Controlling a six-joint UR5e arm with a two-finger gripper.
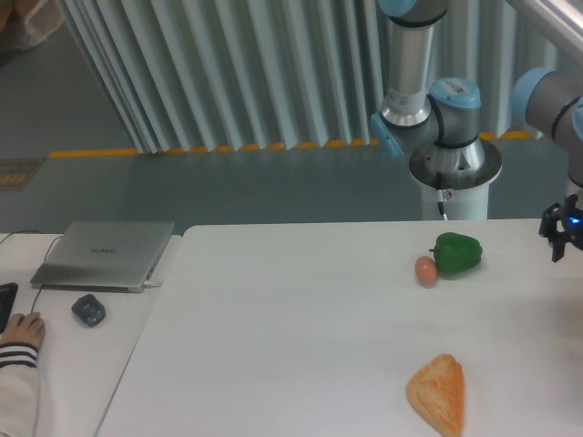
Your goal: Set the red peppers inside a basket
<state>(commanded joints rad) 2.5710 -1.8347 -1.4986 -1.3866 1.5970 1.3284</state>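
Showing white table (pixel 301 337) | ribbed grey wall (pixel 228 73) behind | gripper (pixel 563 238) at right edge, fingers' state unclear

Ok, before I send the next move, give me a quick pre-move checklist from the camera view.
1. Red pepper located: not ok. None shows in the frame; only a green pepper, a small brownish egg-like thing beside it, and an orange-yellow bread wedge lie on the white table.
2. Basket located: not ok, none in view.
3. Gripper position: ok, at the right edge, above the table, apart from the green pepper.
4. Gripper state: cannot tell, partly cut off and too small.
5. Gripper load: cannot tell.
6. Bystander: a hand rests on the side desk at far left, away from the arm: ok.
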